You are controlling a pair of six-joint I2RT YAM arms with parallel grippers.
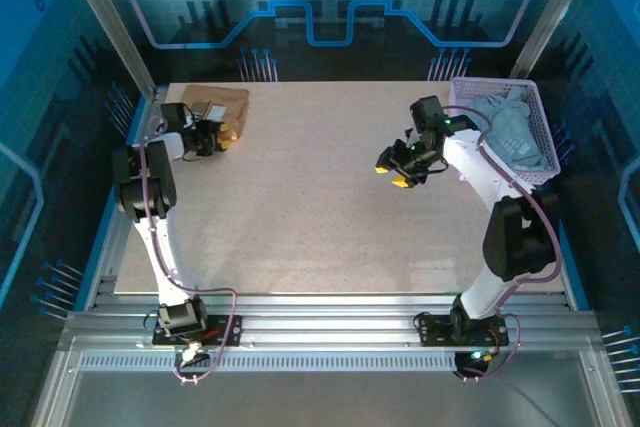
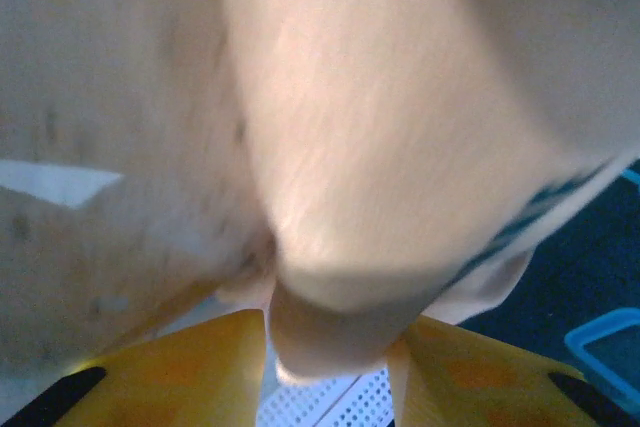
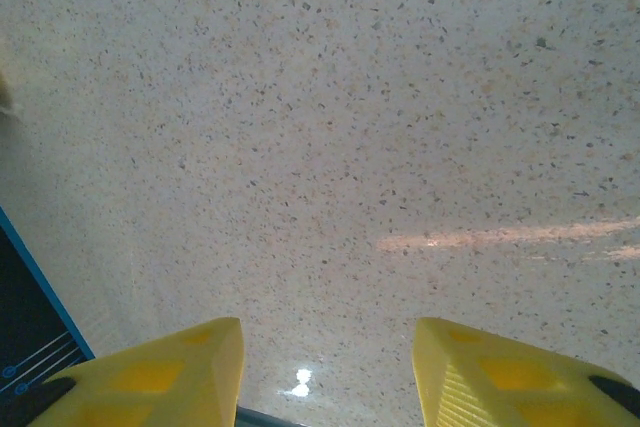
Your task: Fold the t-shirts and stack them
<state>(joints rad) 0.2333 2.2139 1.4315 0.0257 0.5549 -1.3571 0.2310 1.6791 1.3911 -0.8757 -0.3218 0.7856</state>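
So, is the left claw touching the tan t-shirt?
Touching: in the left wrist view, the left claw pinches a fold of the tan t-shirt between its fingers.

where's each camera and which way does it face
Top external: above and behind, looking down on the table; both arms, left gripper, right gripper.
Left wrist: on the left arm, facing the tan t-shirt pinched between its fingers.
Right wrist: on the right arm, facing bare table past open fingers.
Shared: top and left wrist show the tan t-shirt.
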